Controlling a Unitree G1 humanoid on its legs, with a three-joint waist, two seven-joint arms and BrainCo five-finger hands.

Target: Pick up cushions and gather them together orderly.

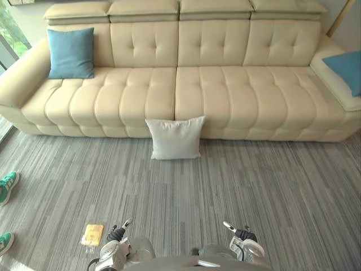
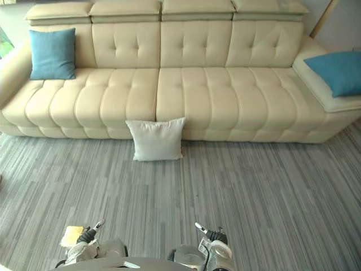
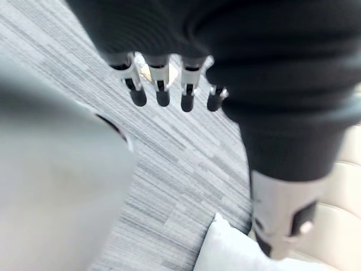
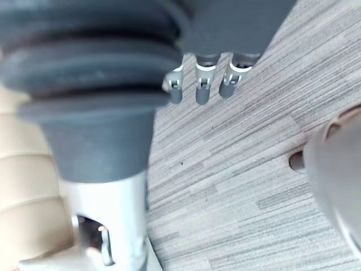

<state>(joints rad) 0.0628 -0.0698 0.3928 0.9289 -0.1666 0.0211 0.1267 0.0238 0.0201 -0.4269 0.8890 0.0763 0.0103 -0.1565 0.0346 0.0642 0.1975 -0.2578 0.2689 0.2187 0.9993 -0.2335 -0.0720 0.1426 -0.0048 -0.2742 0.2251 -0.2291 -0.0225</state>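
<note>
So far nothing is gathered: the left blue cushion (image 1: pixel 71 52) leans upright at the upper left of the sofa (image 1: pixel 225 96), and the right blue cushion (image 2: pixel 337 72) lies flat at the right edge. The white cushion (image 1: pixel 175 137) stands on edge on the floor (image 1: pixel 254 186) mid-frame against the sofa front, face to the room, its width running left to right. The left hand (image 3: pixel 162 84) and right hand (image 4: pixel 202 84) hang at the bottom, fingers relaxed, empty.

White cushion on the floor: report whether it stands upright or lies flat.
Upright. The white cushion stands on its bottom edge on the carpet, leaning back against the front of the sofa, with its broad face towards the robot.
</note>
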